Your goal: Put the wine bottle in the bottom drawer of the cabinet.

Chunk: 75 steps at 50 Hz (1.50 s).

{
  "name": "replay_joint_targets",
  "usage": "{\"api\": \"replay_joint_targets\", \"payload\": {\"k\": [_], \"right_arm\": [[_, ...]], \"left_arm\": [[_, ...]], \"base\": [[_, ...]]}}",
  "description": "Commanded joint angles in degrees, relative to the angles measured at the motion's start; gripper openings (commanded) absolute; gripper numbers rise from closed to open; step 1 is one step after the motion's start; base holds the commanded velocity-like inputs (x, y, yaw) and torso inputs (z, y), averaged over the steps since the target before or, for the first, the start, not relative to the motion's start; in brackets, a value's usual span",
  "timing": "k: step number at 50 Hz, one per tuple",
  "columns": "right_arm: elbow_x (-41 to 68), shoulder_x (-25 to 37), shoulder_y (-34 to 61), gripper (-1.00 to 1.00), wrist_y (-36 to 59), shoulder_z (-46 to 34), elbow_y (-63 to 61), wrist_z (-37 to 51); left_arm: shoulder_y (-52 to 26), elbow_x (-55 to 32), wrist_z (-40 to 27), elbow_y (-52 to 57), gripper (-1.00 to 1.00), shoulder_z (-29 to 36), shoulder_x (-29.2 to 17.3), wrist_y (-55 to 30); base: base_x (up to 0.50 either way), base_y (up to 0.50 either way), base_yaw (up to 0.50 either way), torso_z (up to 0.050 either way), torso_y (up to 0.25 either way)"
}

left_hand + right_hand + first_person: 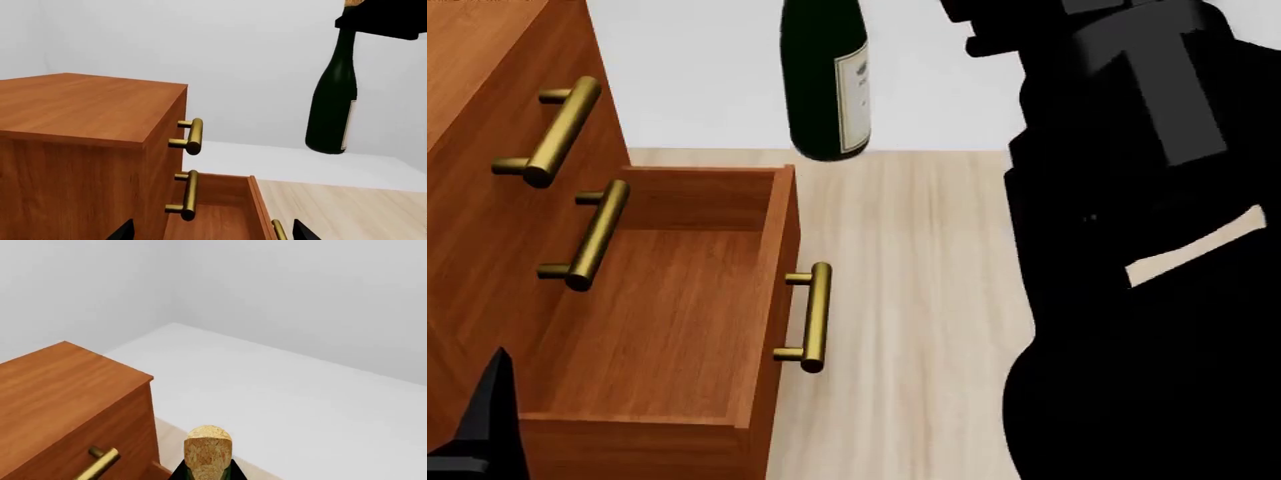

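- Bottle point(825, 80) hangs upright at top centre of the head view, beyond the open drawer point(667, 330).
- Right gripper point(380, 20) clamps its neck; left gripper's state can't be told.
- Glass: likely heavy, slick, breakable; neck hold suits.

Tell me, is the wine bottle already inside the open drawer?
No, the wine bottle hangs in the air beyond the empty bottom drawer.

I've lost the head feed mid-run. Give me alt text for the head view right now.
The bottom drawer of the cabinet stands pulled open and empty. The wine bottle hangs upright past its far corner, above pale floor. The black right arm fills the right side.
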Motion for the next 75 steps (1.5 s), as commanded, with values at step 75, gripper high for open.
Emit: {"api": "replay_joint_targets", "payload": {"k": [75], "right_arm": [[60.86,-0.12,-3.20,-1.00,3.22,-34.37,-8.47,8.07]], "left_arm": [[7.10,4.78,4.91,-3.53,1.00,-0.01,-1.23,8.86]], "base": [[0.00,0.00,0.00,0.000,0.001]]}}
